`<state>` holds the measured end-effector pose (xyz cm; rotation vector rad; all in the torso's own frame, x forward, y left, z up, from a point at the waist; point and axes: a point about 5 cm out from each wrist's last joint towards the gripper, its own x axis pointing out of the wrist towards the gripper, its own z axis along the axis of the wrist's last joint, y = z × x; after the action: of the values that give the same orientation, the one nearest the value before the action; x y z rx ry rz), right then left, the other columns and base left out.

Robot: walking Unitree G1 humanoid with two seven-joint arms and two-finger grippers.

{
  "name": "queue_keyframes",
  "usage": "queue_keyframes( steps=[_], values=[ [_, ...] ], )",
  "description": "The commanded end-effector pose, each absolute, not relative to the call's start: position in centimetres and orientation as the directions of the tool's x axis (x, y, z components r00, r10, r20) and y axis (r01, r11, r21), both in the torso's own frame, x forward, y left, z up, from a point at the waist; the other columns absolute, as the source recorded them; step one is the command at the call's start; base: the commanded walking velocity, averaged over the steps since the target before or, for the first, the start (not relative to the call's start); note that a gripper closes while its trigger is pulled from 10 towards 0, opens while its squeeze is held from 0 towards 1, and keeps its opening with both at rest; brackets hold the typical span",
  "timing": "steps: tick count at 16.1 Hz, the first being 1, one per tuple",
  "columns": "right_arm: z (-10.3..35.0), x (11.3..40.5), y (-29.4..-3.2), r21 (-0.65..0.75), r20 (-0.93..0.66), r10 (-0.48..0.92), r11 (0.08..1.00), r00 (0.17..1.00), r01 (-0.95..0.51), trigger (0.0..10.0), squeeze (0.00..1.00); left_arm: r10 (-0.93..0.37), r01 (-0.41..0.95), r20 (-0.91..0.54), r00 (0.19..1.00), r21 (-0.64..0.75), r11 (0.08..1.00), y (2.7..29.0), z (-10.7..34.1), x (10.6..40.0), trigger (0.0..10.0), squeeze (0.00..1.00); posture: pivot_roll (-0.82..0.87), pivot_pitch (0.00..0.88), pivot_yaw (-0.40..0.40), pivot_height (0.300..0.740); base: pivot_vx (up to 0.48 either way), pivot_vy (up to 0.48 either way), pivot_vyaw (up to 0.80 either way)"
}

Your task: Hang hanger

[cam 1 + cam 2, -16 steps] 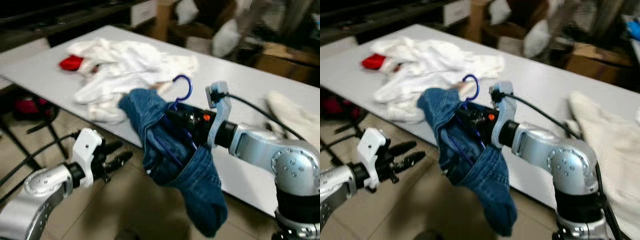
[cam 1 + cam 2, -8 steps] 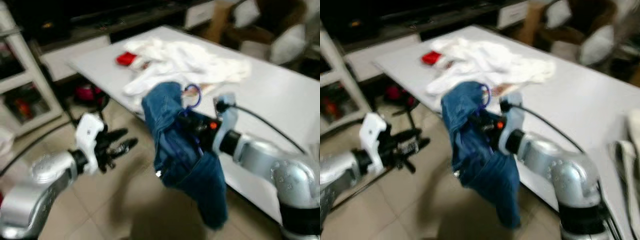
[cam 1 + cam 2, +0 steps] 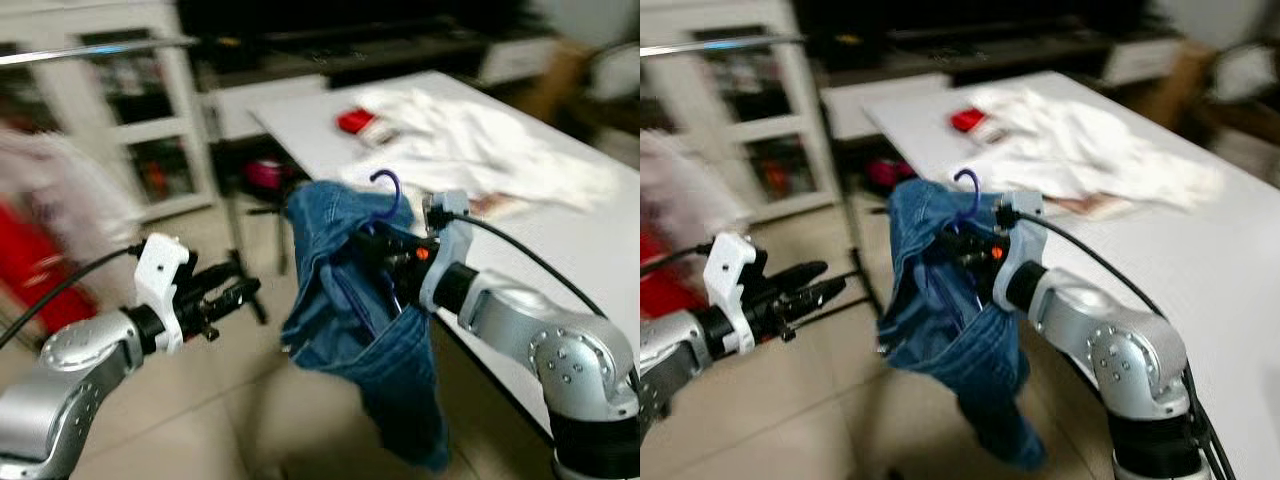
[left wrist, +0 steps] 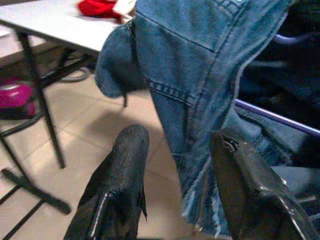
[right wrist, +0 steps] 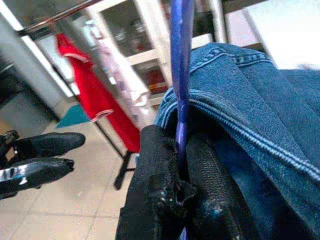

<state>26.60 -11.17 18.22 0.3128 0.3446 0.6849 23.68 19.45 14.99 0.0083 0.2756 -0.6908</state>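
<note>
A blue plastic hanger carries a blue denim jacket that droops toward the floor. My right gripper is shut on the hanger's neck just below the hook, holding it up in front of me beside the white table. My left gripper is open and empty, a little left of the jacket at about the same height. In the left wrist view its fingers point at the denim without touching it. A metal clothes rail runs across the upper left.
A red garment and a pale one hang from the rail. White shelving stands behind it. A heap of white clothes and a red item lie on the table. Tiled floor lies below my arms.
The view has swung left, bringing the rail, hanging clothes and shelving into sight and pushing the table right. Both grippers keep their spacing, and the right one keeps its hold.
</note>
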Motion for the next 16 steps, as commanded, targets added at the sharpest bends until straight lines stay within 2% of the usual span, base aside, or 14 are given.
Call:
queue_keyframes(
  steps=[1,5,7,11,13,15,16],
  values=[
    [18.2,26.6,-11.3,0.387,-0.194,0.66,0.732,0.726,-0.561,10.0,0.0,-0.64,0.644,-0.248,0.727,-0.079,0.761,19.3,15.3,23.5,10.0,0.0,-0.05,0.0,-0.005,0.74,0.0,0.0,0.77],
    [16.8,26.9,-11.5,0.373,-0.234,0.641,0.754,0.731,-0.541,10.0,0.0,-0.592,0.598,-0.251,0.766,-0.06,0.8,19.8,15.4,23.6,10.0,0.0,-0.04,0.0,-0.022,0.74,0.0,0.0,0.77],
    [15.8,27.4,-12.4,0.335,-0.231,0.576,0.804,0.784,-0.492,10.0,0.0,-0.528,0.535,-0.219,0.821,-0.03,0.844,19.6,15.4,24.7,10.0,0.0,-0.04,0.0,-0.015,0.74,0.0,0.0,0.67],
    [13.6,27.8,-14.1,0.307,-0.228,0.458,0.871,0.859,-0.383,10.0,0.0,-0.403,0.412,-0.169,0.899,0.021,0.911,19.0,15.3,26.8,10.0,0.0,-0.05,0.0,-0.001,0.74,0.0,0.0,0.0],
    [12.4,28.4,-15.3,0.233,-0.246,0.297,0.942,0.923,-0.241,10.0,0.0,-0.332,0.342,-0.16,0.93,0.044,0.938,19.0,14.3,27.5,10.0,0.0,-0.05,0.0,0.007,0.74,0.0,0.0,0.0],
    [12.3,28.4,-15.1,0.199,-0.208,0.318,0.94,0.925,-0.278,10.0,0.0,-0.343,0.365,-0.2,0.918,0.084,0.927,19.2,13.7,27.0,10.0,0.0,-0.04,0.0,-0.001,0.74,0.0,0.0,0.0],
    [12.5,28.4,-14.8,0.16,-0.194,0.353,0.932,0.915,-0.325,10.0,0.0,-0.345,0.36,-0.2,0.917,0.043,0.932,19.9,13.7,26.8,10.0,0.0,-0.03,0.0,-0.004,0.74,0.0,0.0,0.0]
  ],
)
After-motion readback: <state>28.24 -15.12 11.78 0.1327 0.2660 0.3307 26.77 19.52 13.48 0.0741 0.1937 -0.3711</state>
